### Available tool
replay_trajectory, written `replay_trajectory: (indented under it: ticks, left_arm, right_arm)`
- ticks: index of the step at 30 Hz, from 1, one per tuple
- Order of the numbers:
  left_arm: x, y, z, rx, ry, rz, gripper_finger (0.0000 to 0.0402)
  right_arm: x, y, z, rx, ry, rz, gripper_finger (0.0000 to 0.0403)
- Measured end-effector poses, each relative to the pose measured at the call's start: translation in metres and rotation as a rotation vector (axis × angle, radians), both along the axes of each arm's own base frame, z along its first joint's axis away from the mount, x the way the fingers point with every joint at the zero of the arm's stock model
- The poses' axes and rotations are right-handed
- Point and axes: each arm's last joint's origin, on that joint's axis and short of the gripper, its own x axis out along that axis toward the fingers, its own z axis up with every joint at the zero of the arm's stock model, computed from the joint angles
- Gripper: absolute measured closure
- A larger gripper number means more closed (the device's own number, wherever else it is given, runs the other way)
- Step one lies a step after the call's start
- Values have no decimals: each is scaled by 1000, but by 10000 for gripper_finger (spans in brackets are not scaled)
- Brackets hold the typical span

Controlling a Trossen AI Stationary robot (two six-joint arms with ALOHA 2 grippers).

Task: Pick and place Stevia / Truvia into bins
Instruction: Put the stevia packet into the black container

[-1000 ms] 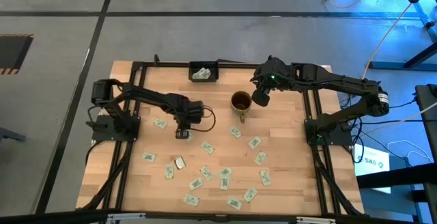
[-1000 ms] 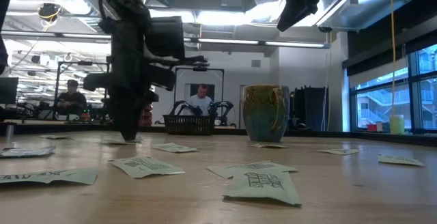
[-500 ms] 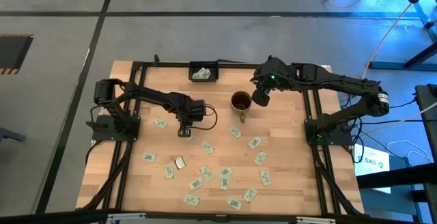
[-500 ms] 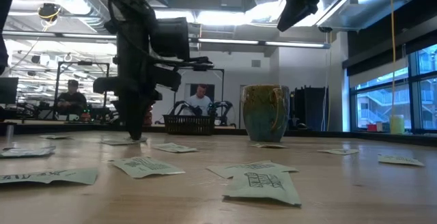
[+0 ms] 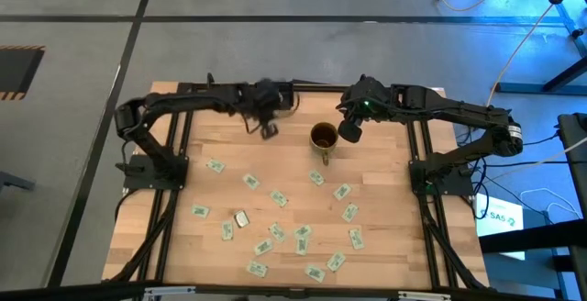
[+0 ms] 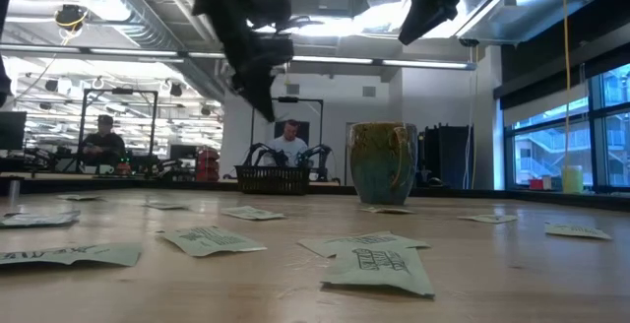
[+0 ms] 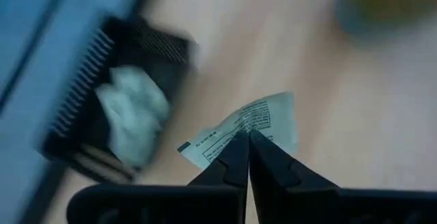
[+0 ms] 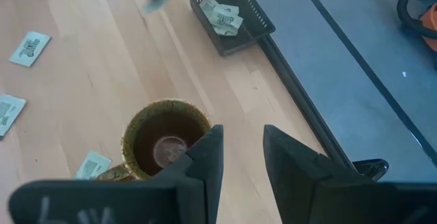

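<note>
My left gripper (image 5: 268, 129) hangs above the table just near of the black tray (image 5: 273, 97), shut on one white-and-green sachet (image 7: 263, 118). The tray (image 7: 116, 115) holds a few sachets (image 8: 222, 16). Several more sachets (image 5: 280, 198) lie flat across the near half of the table. The brown-gold mug (image 5: 323, 137) stands upright at mid-table, and something small and round shows at its bottom (image 8: 167, 150). My right gripper (image 8: 242, 149) hovers open beside and above the mug's right side (image 5: 347, 136). My left gripper pinches the sachet between its two fingertips at the middle of one long edge (image 7: 240, 130). The sachet is lifted clear of the table and sticks out flat beyond the fingertips (image 7: 256, 142).
The mug (image 6: 382, 162) stands right of the tray (image 6: 274, 178), with bare wood between them. Black frame rails (image 5: 417, 145) run along the table's left, right and far edges. People sit in the room beyond the table (image 6: 288, 144).
My left gripper has risen from the table's middle, where it stood low among the sachets, and swung toward the far edge to a spot beside the black tray, carrying a sachet. My right gripper has kept still by the mug.
</note>
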Motion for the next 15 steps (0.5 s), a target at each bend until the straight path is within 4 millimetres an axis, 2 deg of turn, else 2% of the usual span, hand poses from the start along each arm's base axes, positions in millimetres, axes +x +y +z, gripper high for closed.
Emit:
replay_trajectory:
  ticks: [2,7,11,15]
  left_arm:
    - [-1,18,4,19,-38,48,397]
    - [-6,60,-1,33,-106,163,395]
    - [-8,83,-21,-32,-122,212,397]
    - [-7,95,-44,-65,-75,241,395]
  right_arm:
    - [0,0,0,-1,-1,0,295]
    - [1,0,0,0,-9,-3,295]
    - [0,0,0,0,-9,-4,295]
    - [1,-1,0,1,-9,-7,295]
